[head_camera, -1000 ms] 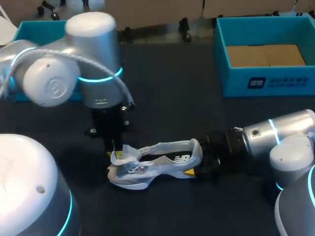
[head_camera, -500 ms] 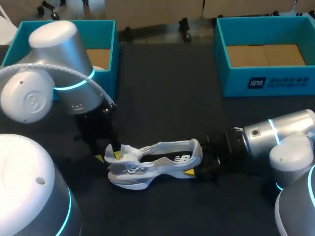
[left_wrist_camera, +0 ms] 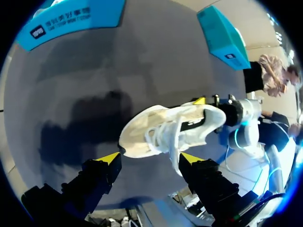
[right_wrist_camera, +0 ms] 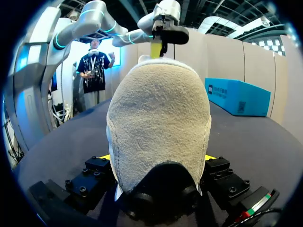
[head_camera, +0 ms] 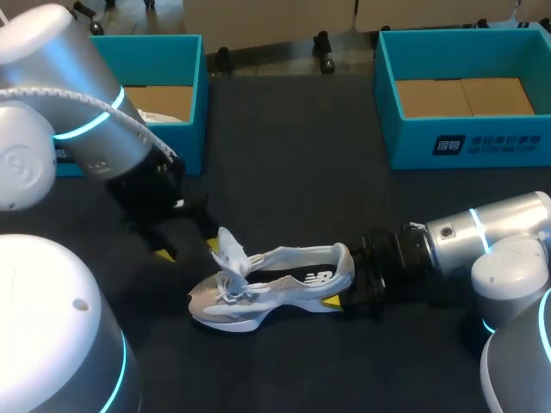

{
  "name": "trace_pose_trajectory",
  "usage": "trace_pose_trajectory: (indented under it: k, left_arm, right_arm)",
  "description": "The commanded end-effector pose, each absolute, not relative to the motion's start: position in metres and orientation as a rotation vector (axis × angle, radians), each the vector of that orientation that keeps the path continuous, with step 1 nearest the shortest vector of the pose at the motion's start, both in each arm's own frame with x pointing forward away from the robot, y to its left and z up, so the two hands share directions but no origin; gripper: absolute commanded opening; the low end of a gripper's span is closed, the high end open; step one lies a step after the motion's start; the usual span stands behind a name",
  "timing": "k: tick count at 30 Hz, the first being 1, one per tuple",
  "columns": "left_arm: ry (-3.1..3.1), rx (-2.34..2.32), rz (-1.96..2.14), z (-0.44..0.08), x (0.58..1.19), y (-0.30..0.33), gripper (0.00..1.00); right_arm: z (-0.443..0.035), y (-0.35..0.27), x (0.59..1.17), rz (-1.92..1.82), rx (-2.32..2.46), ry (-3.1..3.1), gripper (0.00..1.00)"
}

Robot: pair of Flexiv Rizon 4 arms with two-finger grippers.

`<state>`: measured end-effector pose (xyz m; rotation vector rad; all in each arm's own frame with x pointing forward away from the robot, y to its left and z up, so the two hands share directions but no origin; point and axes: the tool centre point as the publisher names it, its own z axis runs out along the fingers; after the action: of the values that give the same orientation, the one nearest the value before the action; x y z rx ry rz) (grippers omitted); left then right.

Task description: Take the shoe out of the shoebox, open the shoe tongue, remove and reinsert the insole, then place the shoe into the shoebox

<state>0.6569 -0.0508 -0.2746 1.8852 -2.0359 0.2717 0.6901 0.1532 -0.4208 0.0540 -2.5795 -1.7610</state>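
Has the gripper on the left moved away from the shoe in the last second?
Yes. The left gripper was at the tongue of the shoe; it has now backed off, open, toward the blue box on its own side.

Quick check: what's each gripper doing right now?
Left gripper: open, holding nothing.
Right gripper: closed on the shoe, at its heel.

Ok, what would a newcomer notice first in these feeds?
The white shoe lies mid-table, its tongue sticking up, with the right gripper shut on its heel. The left gripper hangs open just short of the toe. Teal boxes sit at the table's far side: left box, right box.
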Motion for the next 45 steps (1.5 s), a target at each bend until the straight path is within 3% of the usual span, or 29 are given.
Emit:
trace_pose_trajectory:
  k: [1, 4, 7, 9, 14, 15, 18, 31, 45]
  left_arm:
    - [-2.102, 1.851, 0.287, -0.247, 0.649, -0.057, 0.77]
    - [-2.18, 1.789, 0.265, -0.233, 0.647, -0.068, 0.81]
    - [-2.272, 1.736, 0.236, -0.223, 0.644, -0.079, 0.71]
    - [-2.348, 1.673, 0.189, -0.216, 0.641, -0.087, 0.59]
    - [-2.451, 1.531, 0.121, -0.201, 0.634, -0.099, 0.46]
    - [-2.479, 1.476, 0.089, -0.197, 0.631, -0.102, 0.39]
    - [-2.568, 1.386, 0.014, -0.192, 0.628, -0.109, 0.0]
    - [-2.719, 0.863, -0.341, -0.172, 0.624, -0.124, 0.0]
    - [-2.738, 0.81, -0.331, -0.176, 0.626, -0.125, 0.0]
  right_arm:
    - [-0.421, 0.155, 0.691, -1.757, 0.052, -2.582, 0.0]
    - [-0.421, 0.155, 0.691, -1.757, 0.052, -2.582, 0.0]
    - [-0.421, 0.155, 0.691, -1.757, 0.052, -2.582, 0.0]
    - [-0.421, 0.155, 0.691, -1.757, 0.052, -2.582, 0.0]
    - [-0.421, 0.155, 0.691, -1.757, 0.052, -2.582, 0.0]
    - [-0.421, 0.155, 0.691, -1.757, 0.052, -2.582, 0.0]
    - [-0.421, 0.155, 0.691, -1.757, 0.052, -2.582, 0.0]
    - [-0.421, 0.155, 0.691, -1.757, 0.052, -2.582, 0.0]
    - [-0.421, 0.155, 0.691, -1.757, 0.052, -2.582, 0.0]
